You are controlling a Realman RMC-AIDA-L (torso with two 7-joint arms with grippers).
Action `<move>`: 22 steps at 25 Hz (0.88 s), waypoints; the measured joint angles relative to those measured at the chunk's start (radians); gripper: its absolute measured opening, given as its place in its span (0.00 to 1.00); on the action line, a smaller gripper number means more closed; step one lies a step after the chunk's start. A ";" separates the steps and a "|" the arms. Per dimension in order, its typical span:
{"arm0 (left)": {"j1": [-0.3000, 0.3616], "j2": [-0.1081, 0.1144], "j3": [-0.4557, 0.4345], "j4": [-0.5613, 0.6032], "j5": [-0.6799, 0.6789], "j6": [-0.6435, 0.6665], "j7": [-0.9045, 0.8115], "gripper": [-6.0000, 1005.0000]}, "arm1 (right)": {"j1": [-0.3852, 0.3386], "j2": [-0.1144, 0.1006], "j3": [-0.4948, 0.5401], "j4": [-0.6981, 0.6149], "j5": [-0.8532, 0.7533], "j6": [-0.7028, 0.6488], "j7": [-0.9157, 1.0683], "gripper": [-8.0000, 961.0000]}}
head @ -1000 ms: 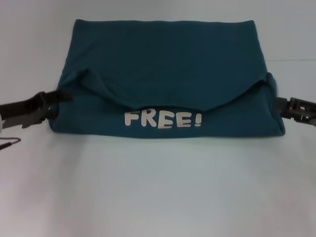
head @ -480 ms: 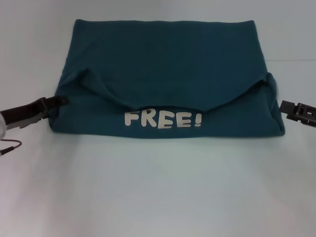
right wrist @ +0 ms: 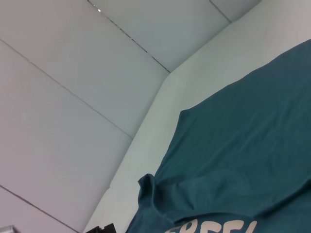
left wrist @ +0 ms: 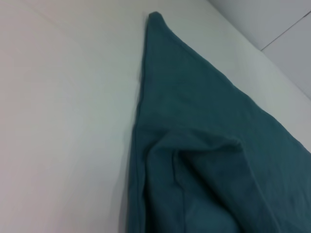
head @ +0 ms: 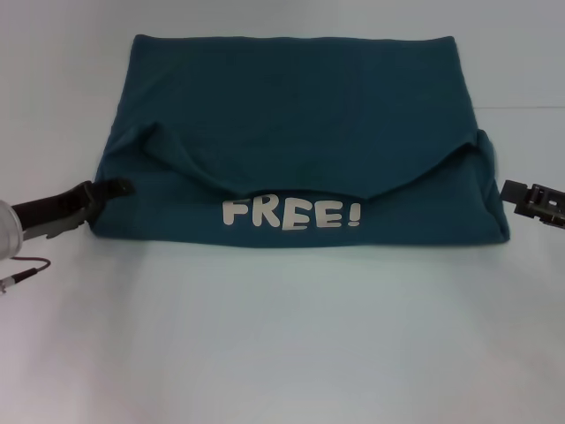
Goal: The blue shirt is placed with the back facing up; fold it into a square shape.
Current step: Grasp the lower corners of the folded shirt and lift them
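Observation:
The blue shirt (head: 300,115) lies folded into a wide band on the white table. A rounded flap is turned down over its near half, and the white "FREE!" lettering (head: 291,214) shows below that flap. My left gripper (head: 122,186) reaches in low from the left, its tip resting at the shirt's left edge. My right gripper (head: 510,196) hangs just off the shirt's right edge, apart from the cloth and holding nothing. The left wrist view shows only the shirt's (left wrist: 204,145) edge and folds. In the right wrist view the shirt (right wrist: 243,145) lies with part of the lettering (right wrist: 214,228) showing.
The white table (head: 282,336) stretches wide and bare in front of the shirt. A thin red and black cable (head: 22,269) dangles from my left arm near the table's left side. Pale wall panels (right wrist: 73,73) stand behind the table.
The right gripper drew back to the right, off the shirt's edge. The left gripper turned, dropped a little lower and slid its tip slightly toward the shirt. The shirt has kept its shape.

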 joint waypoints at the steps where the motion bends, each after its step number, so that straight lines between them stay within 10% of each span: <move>1: 0.001 0.000 0.000 -0.004 0.000 0.003 0.000 0.86 | -0.001 0.000 0.000 0.000 0.000 0.001 0.000 0.98; 22: 0.021 -0.009 0.031 0.002 0.000 -0.018 -0.094 0.86 | -0.008 -0.008 0.006 0.024 0.000 0.004 0.000 0.98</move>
